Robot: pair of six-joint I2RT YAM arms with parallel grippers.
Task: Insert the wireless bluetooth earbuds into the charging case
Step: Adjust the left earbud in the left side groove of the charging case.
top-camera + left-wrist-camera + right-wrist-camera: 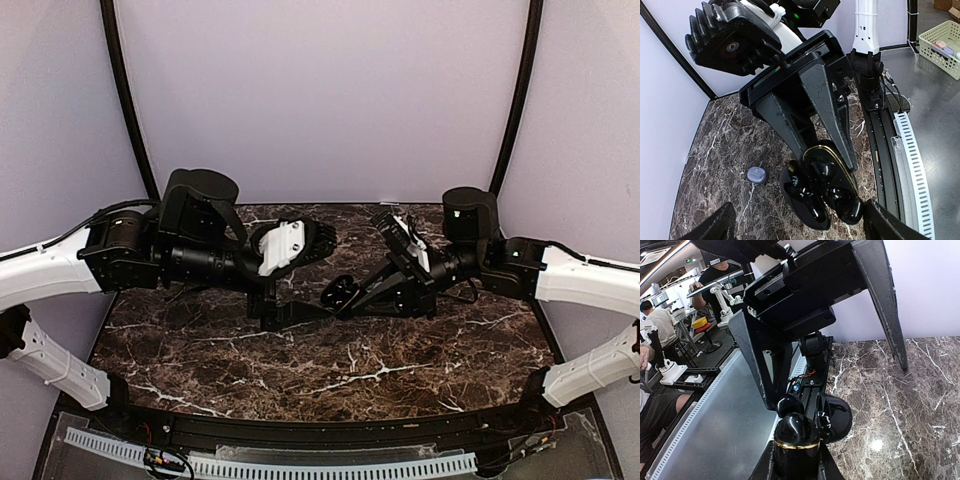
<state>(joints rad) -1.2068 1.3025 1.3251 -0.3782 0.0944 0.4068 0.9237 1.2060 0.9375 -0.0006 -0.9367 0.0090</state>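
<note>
My right gripper [345,295] is shut on the glossy black charging case [796,440], which has a gold rim. It holds the case well above the table's middle with the lid [837,417] hinged open. In the left wrist view the case [827,187] shows two dark shiny rounded earbuds [827,167] lying in its wells. A pale purple earbud [757,174] lies on the marble just left of the case. My left gripper [275,312] is open and empty. Its fingers [715,225] reach toward the case from the left. The top view hides the buds.
The dark marble table [300,360] ends at a black rail and white cable track [907,160] along its near edge. A pale basket [940,47] stands off the table beyond the rail. Purple walls close the back and sides.
</note>
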